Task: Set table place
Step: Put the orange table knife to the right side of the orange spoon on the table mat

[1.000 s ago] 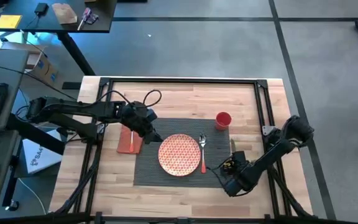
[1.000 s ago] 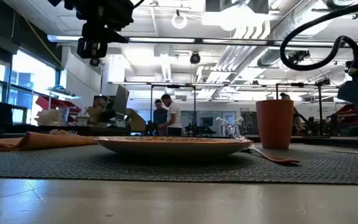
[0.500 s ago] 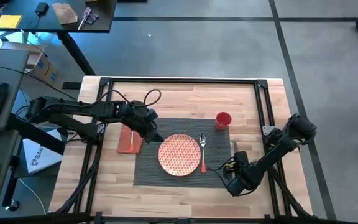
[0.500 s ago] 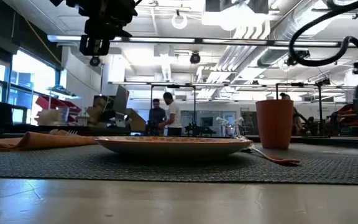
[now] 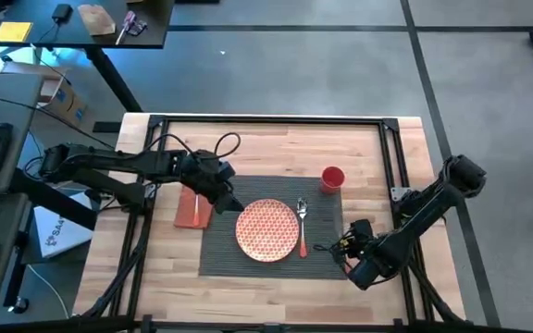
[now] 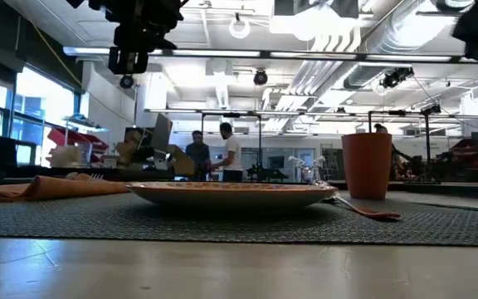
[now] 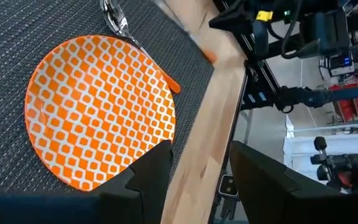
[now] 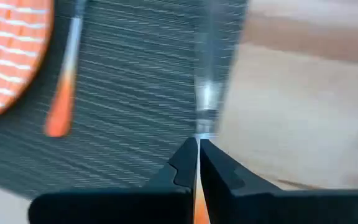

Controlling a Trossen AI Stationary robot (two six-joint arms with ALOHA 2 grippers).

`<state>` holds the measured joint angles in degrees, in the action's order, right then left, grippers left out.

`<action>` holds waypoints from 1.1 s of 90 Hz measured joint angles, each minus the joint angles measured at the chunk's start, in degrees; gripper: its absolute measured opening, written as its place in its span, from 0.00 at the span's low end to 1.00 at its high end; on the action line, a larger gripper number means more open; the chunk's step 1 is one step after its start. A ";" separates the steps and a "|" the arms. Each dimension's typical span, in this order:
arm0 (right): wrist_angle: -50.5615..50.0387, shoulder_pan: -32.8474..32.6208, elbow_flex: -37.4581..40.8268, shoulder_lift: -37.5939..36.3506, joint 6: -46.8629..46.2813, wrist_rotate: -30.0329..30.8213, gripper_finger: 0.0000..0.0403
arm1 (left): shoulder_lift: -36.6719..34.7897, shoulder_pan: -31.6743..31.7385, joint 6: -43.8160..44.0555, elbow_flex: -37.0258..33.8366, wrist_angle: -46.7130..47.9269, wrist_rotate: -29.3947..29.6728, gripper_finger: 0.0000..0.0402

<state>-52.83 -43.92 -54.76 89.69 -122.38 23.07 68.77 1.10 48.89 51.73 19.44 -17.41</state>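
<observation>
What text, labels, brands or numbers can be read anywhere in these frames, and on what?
None can be read in full.
White box on the floor left of the table: dark print, cut off by the table frame, illegible.
Yellow note on the dark desk: too small to read.
Plate, cup, napkin, placemat: pattern only, no text.

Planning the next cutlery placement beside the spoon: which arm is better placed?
Right, likely: the right gripper is shut on a utensil over the placemat's right edge, near the spoon.
</observation>
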 joint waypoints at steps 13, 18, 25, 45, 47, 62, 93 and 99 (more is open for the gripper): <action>5.86 4.82 -0.10 0.00 3.82 0.98 0.00 | 0.00 0.00 -0.93 0.00 0.02 -0.02 0.38; 5.23 6.59 -0.13 -0.02 3.92 0.26 0.00 | 0.00 0.00 -1.07 0.01 -0.02 -0.01 0.38; 3.00 8.18 -0.15 -0.20 1.59 -3.46 0.00 | 0.00 0.00 -1.07 0.00 0.02 -0.31 0.38; 0.49 7.59 0.18 -0.28 -1.95 -11.67 0.07 | 0.00 0.00 -1.14 0.00 0.03 -0.59 0.38; 0.58 7.50 0.49 -0.32 -2.59 -11.91 0.09 | 0.00 0.00 -1.14 0.00 0.08 -0.59 0.38; 4.62 8.05 5.09 -0.33 -3.93 -15.78 0.25 | 0.00 0.00 -1.16 0.00 0.09 -0.61 0.38; 17.02 10.42 15.97 -0.91 -3.72 -18.14 0.11 | 0.00 0.00 -1.10 0.02 -0.04 -0.61 0.38; 17.65 10.59 16.37 -1.01 -3.37 -17.95 0.03 | 0.00 0.00 -0.99 0.01 -0.01 -0.58 0.38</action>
<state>-35.18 -33.33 -38.39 88.68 -125.75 5.13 68.77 1.10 47.90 51.74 19.43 -17.99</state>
